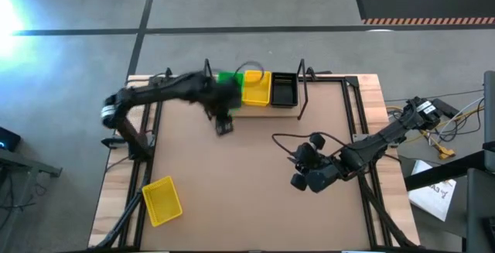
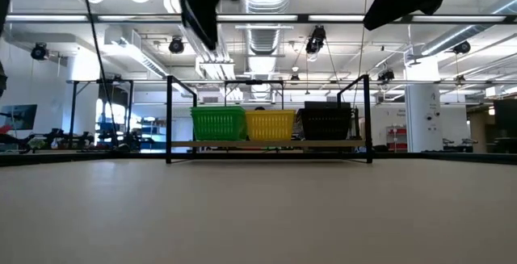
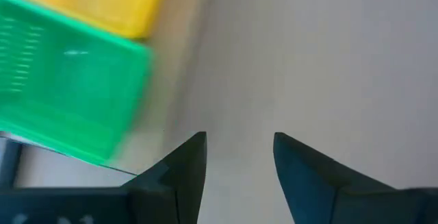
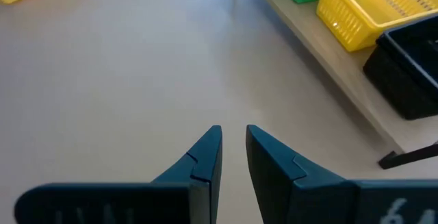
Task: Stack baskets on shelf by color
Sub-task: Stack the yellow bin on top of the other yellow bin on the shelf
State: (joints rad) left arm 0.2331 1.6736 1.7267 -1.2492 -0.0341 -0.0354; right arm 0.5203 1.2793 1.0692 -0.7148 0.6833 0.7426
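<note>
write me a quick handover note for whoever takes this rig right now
Left gripper: open, empty, by the green stack on the shelf.
Right gripper: empty, jaws slightly apart, waiting above the table's right side.
Done: green, yellow stack and black stack side by side on the shelf.
Left: one loose yellow basket at the table's front left, to go on the yellow stack.

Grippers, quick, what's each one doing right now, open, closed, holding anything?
Left gripper: open, holding nothing, just off the green basket on the shelf.
Right gripper: fingers slightly apart, empty, over the table.
</note>
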